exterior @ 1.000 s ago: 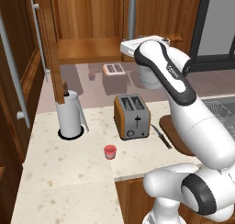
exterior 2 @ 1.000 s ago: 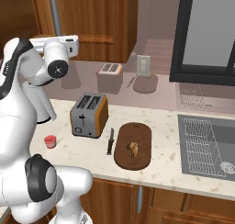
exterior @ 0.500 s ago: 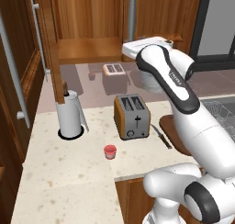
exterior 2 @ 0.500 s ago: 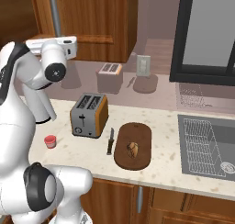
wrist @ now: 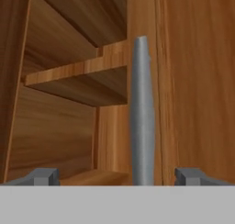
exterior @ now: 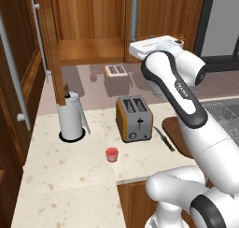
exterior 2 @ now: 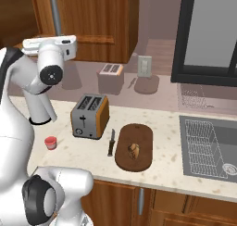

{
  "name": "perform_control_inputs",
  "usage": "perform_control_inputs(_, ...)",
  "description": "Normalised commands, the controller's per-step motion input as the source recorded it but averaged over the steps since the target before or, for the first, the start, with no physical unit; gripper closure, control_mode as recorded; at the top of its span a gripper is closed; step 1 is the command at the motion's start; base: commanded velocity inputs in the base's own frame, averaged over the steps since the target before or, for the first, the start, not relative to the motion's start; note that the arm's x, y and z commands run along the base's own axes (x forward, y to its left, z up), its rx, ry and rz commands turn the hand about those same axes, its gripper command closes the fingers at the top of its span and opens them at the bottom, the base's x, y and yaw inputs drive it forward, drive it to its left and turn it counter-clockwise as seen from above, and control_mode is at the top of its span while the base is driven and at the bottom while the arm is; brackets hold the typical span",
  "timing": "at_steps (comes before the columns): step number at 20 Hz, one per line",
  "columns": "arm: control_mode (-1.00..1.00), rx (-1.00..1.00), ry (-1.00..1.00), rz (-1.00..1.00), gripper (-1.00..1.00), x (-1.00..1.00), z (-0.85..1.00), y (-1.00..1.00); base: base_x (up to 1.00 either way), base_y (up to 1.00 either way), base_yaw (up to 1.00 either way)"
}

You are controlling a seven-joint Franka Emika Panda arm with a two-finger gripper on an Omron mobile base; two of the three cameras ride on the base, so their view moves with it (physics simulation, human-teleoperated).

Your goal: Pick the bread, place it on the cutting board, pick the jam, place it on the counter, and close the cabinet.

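Being raised before the cabinet [exterior: 93,31], the gripper [wrist: 117,176] is being kept wide open, holding nothing, the open door's handle [wrist: 142,113] off to the left. The bread [exterior 2: 134,151] is lying on the cutting board [exterior 2: 139,137], the jam [exterior: 111,154] on the counter [exterior: 70,175].

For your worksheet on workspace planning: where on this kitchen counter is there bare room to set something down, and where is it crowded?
Free: counter in front of the jam; between cutting board and sink. Crowded: toaster, knife, board.
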Motion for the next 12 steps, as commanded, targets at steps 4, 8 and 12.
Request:
perform_control_inputs(4, -1.0, 0.0, 0.0, -0.07, -1.0, -0.48, 0.2, 0.0, 0.0, 0.0, 0.0)
perform_control_inputs(8, -1.0, 0.0, 0.0, -0.09, -1.0, -0.5, 0.2, 0.0, 0.0, 0.0, 0.0)
perform_control_inputs(12, -1.0, 0.0, 0.0, -0.1, -1.0, -0.56, 0.2, 0.0, 0.0, 0.0, 0.0)
